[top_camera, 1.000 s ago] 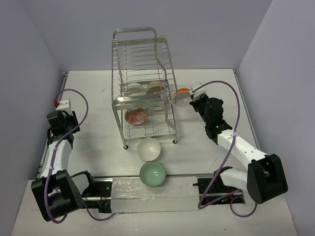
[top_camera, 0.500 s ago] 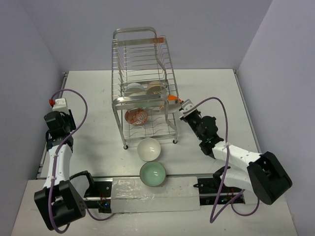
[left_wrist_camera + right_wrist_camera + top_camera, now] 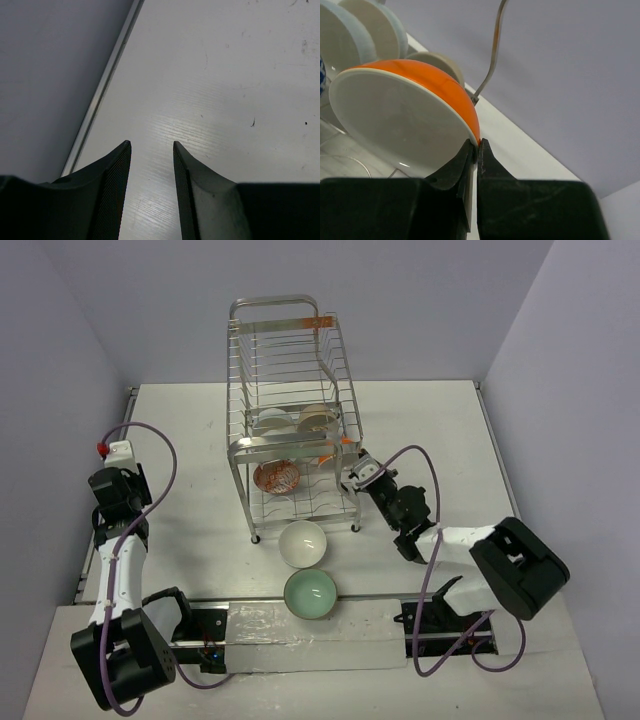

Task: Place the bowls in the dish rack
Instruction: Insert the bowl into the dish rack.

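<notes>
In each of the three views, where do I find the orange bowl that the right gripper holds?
Top external: the orange bowl is mostly hidden, at the right side of the dish rack.
Left wrist: not in it.
Right wrist: it fills the centre-left.
Shared landmark: the right gripper, pinching its rim.

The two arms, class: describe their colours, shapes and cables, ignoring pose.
Both the left arm and right arm have white links, bulky black joints and a looping purple cable. The left carries a white block with a red tip. The fingers are black, tapered wedges.
</notes>
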You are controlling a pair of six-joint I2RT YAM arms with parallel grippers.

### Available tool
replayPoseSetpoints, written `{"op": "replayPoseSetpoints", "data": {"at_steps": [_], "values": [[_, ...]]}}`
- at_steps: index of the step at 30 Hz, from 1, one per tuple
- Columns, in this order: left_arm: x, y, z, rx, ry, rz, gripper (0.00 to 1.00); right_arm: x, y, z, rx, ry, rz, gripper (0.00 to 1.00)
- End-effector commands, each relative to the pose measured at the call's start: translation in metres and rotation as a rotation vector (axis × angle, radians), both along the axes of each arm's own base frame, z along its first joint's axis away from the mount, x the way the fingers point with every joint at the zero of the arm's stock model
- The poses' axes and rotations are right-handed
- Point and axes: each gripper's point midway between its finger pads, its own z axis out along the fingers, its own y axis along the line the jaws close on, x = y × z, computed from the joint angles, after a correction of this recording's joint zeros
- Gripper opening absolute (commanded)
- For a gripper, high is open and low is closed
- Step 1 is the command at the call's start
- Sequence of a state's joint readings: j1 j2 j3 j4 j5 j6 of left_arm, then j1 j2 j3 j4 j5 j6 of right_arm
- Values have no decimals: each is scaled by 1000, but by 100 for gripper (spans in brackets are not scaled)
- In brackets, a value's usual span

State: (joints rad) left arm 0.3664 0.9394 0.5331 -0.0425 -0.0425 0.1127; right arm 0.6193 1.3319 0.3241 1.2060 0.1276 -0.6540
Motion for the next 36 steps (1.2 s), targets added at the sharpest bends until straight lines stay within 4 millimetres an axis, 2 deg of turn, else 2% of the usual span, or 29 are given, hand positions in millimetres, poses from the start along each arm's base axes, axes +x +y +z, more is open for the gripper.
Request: {"op": "replayPoseSetpoints", "data": {"at_steps": [1,14,16,36], "values": [[2,5,9,26,-33,8,44,2,-4,43,104,-170,-42,0],[7,6,6,26,-36,7,45,11,5,27,132,-114,-37,0],[8,6,6,23,-34,3,45,13,9,30,160,-92,-25,0],[8,5,6,17,-32,2,45,25,30,2,258,132,26,0]]}}
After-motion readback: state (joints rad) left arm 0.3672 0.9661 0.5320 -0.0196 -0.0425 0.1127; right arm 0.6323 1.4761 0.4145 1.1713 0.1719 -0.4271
